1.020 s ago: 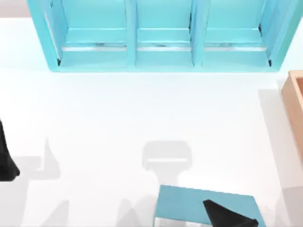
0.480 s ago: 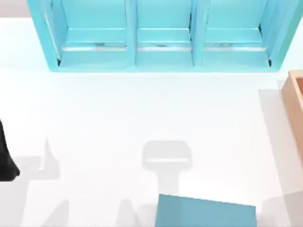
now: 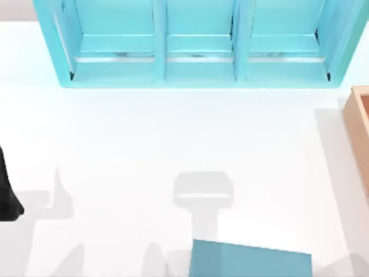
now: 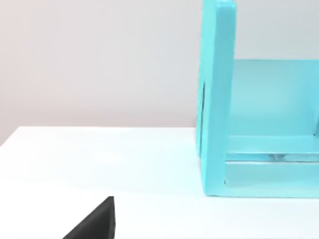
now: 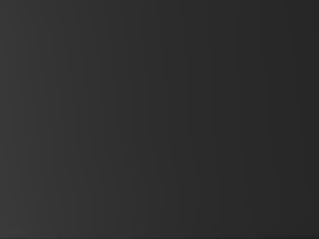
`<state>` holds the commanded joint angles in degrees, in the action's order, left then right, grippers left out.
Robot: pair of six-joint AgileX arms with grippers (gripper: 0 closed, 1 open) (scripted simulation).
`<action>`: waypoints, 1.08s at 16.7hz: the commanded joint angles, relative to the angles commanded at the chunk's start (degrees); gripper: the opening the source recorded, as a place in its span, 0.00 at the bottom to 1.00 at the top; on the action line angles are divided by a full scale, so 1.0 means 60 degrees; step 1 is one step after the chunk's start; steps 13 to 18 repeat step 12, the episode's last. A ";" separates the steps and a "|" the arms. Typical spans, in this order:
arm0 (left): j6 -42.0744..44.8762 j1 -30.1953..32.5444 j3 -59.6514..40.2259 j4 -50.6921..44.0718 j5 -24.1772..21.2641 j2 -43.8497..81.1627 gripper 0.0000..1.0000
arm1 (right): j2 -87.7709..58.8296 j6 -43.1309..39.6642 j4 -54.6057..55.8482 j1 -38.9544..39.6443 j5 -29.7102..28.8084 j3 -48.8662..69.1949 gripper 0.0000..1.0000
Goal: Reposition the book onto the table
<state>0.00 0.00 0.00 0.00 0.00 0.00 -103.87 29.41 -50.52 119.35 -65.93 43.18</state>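
Now the book (image 3: 251, 259) lies flat on the counter (image 3: 173, 133), at the near edge of the top view and a little right of centre, its teal cover facing up and its nearer part cut off by the picture's edge. It sits well apart from the cyan shelf unit (image 3: 196, 43) at the far side, whose three compartments look bare of books. Nothing touches the book, and no hand is over it.

We judge the task to be essentially done: the book rests on the counter and not in the shelf, and what may be left is only for our arms to clear away and settle. Whether the book is fully at rest we cannot say from one moment.

Our left arm (image 3: 7, 190) is a dark shape at the left edge of the top view, parked well away from the book; a black corner of the left hand (image 4: 97, 221) shows low in the left wrist view, looking toward the end wall of the shelf unit, and we cannot tell whether it is open or closed. The right wrist view is dark.

A tan wooden box (image 3: 358, 130) stands at the right edge of the counter. We read no brand, label or writing on the book, the shelf or the box.
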 joint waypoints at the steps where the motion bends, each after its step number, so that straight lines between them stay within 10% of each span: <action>1: 0.0000 0.0000 0.0000 0.0000 0.0000 0.0000 1.00 | -0.0216 0.0737 -0.0769 0.0259 0.0015 0.0275 1.00; 8: 0.0000 0.0000 0.0000 0.0000 0.0000 0.0000 1.00 | -0.1391 0.4393 -0.4681 0.1581 -0.0032 0.1593 1.00; 18: 0.0000 0.0000 0.0000 0.0000 0.0000 0.0000 1.00 | -0.1552 0.4831 -0.5169 0.1746 -0.0065 0.1741 1.00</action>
